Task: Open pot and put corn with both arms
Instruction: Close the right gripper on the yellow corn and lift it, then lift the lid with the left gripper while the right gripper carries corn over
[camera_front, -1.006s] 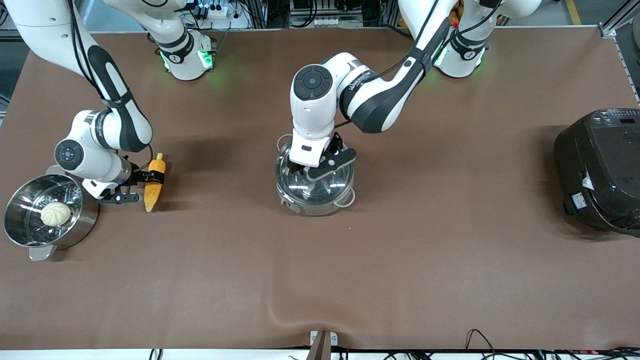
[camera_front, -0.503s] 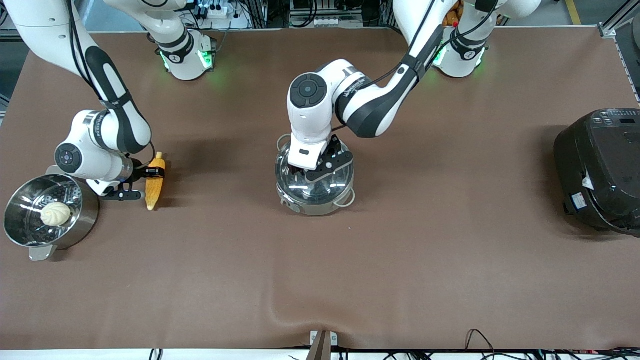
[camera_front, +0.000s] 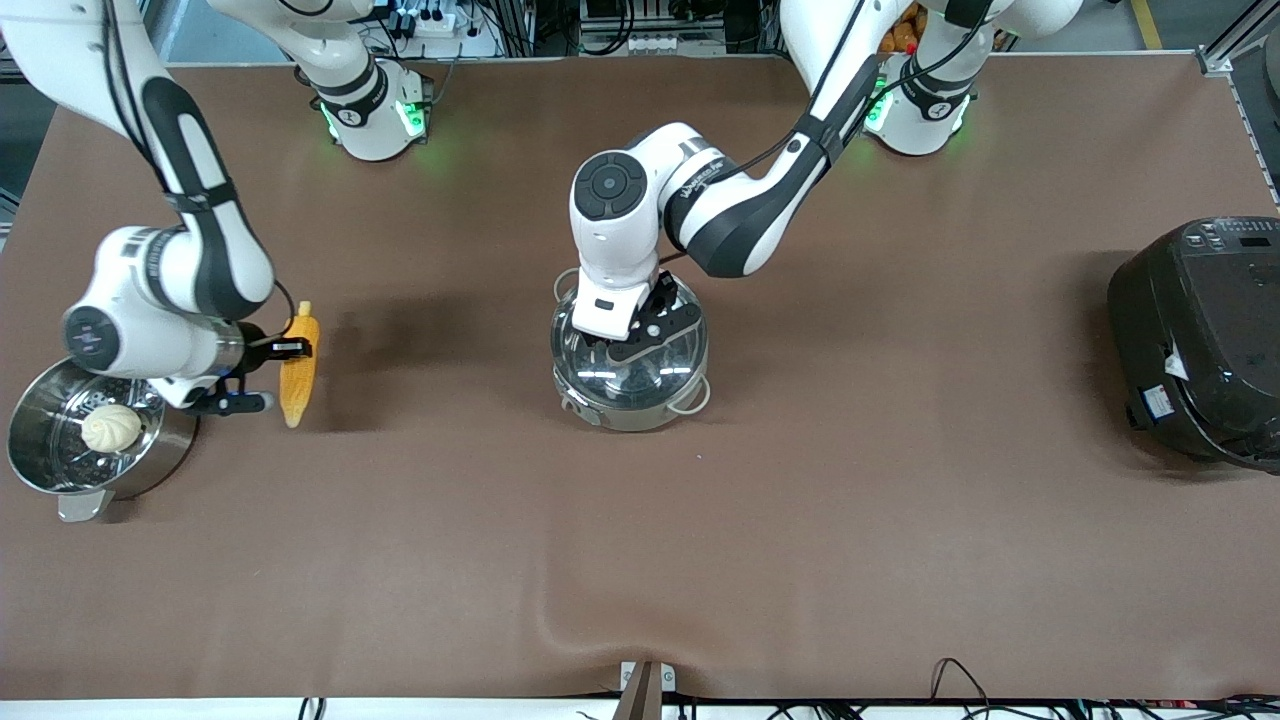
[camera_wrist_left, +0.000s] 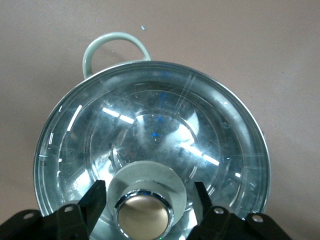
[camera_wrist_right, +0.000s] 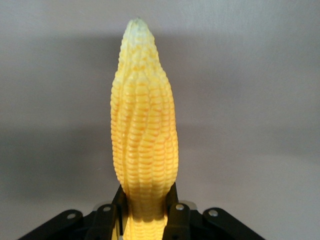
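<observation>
**Lid still on, corn in grip: both arms engaged, neither step finished**

Nearest the front camera, at the right arm's end of the table, the steamer pot (camera_front: 95, 440) holds a white bun (camera_front: 111, 427); neither belongs to the task. Just beside it, the right gripper (camera_wrist_right: 146, 212) is clamped on the lower part of the corn (camera_front: 298, 368); whether the cob has left the table cannot be told.

At the table's middle stands the pot (camera_front: 630, 365), its glass lid (camera_wrist_left: 150, 145) seated on the rim. The left gripper (camera_wrist_left: 146, 200) straddles the bronze knob (camera_wrist_left: 144, 216), fingers (camera_wrist_left: 96, 197) flanking the knob's base, partly drawn in; contact is not confirmed.

Assessment: outstanding are gripping the knob, lifting the lid off, carrying the corn across and placing it inside.
</observation>
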